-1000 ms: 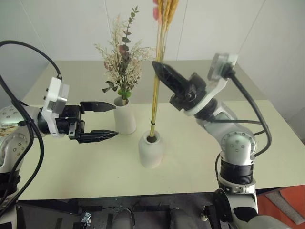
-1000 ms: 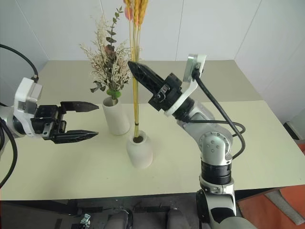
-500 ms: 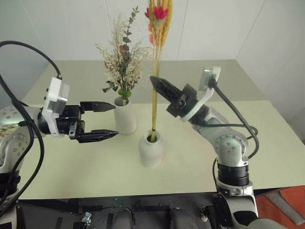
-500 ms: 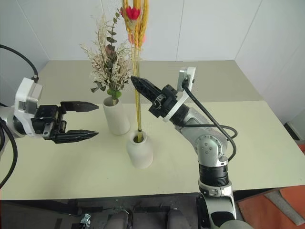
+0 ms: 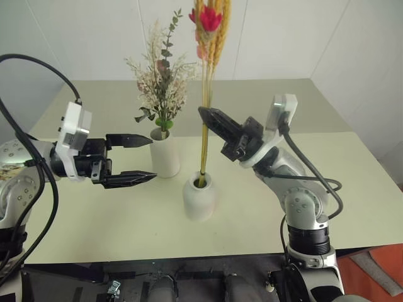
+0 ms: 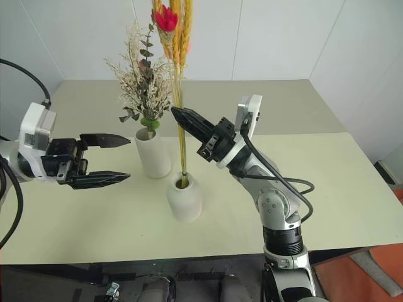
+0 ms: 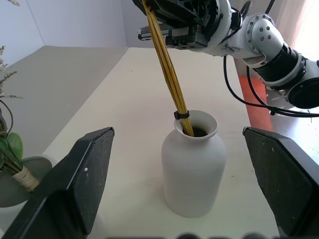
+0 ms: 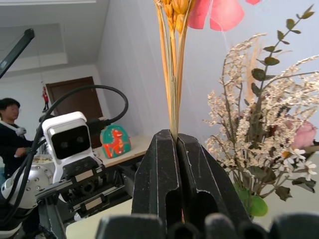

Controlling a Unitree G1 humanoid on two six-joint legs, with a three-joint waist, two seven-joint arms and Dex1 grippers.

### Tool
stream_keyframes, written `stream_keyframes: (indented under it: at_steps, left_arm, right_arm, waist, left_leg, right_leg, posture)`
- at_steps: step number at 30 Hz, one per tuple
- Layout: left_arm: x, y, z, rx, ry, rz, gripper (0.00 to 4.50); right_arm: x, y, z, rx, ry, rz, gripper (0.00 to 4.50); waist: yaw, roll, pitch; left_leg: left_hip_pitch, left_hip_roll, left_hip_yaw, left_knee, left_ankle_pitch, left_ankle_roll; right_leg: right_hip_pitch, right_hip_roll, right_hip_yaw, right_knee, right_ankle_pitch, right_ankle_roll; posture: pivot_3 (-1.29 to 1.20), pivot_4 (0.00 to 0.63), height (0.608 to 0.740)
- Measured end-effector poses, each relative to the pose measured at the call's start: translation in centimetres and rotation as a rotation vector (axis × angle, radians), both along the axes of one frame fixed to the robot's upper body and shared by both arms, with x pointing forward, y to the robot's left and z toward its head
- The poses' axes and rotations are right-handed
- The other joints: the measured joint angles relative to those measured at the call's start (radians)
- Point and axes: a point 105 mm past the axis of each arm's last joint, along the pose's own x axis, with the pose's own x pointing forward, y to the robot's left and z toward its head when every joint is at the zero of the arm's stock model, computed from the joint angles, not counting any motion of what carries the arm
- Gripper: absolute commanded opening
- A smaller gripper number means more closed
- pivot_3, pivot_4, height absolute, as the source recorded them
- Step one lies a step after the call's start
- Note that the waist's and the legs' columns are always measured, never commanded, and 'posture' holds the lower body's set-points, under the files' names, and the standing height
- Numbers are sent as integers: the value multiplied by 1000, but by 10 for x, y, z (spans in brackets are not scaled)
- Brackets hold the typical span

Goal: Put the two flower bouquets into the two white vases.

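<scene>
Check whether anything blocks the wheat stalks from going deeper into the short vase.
Nothing visible blocks them. The wheat stalks already run into the mouth of the short vase, with the right gripper shut on them above. The tall vase with the bushy bunch stands apart, and the open left gripper hangs off to the side.

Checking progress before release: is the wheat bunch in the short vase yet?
In. The wheat bunch stalks pass through the mouth of the short vase, with the right gripper shut on them above.

White vases (image 5: 165, 157), pale yellow-green tabletop (image 5: 252, 207).
You see golden-yellow wheat stalks (image 5: 204, 132) with a red flower, and cream sprigs (image 5: 160, 85) with green leaves.
</scene>
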Motion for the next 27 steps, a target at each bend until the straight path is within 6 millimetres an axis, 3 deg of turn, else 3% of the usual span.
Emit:
stream_keyframes:
  at_steps: [20, 27]
  left_arm:
    - [2, -2, 4, 4, -11, -12, 4500]
    - [2, -1, 3, 2, -7, -10, 4500]
  right_arm:
    - [0, -2, 5, 55, -23, -21, 54]
    - [-1, -2, -1, 29, -7, -5, 54]
  waist:
    - [1, 0, 0]
    - [0, 0, 0]
  left_leg:
    - [0, 0, 0, 0, 0, 0]
    - [0, 0, 0, 0, 0, 0]
  right_leg:
    - [0, 0, 0, 0, 0, 0]
    - [0, 0, 0, 0, 0, 0]
  posture:
    - [0, 150, 740]
    - [0, 150, 740]
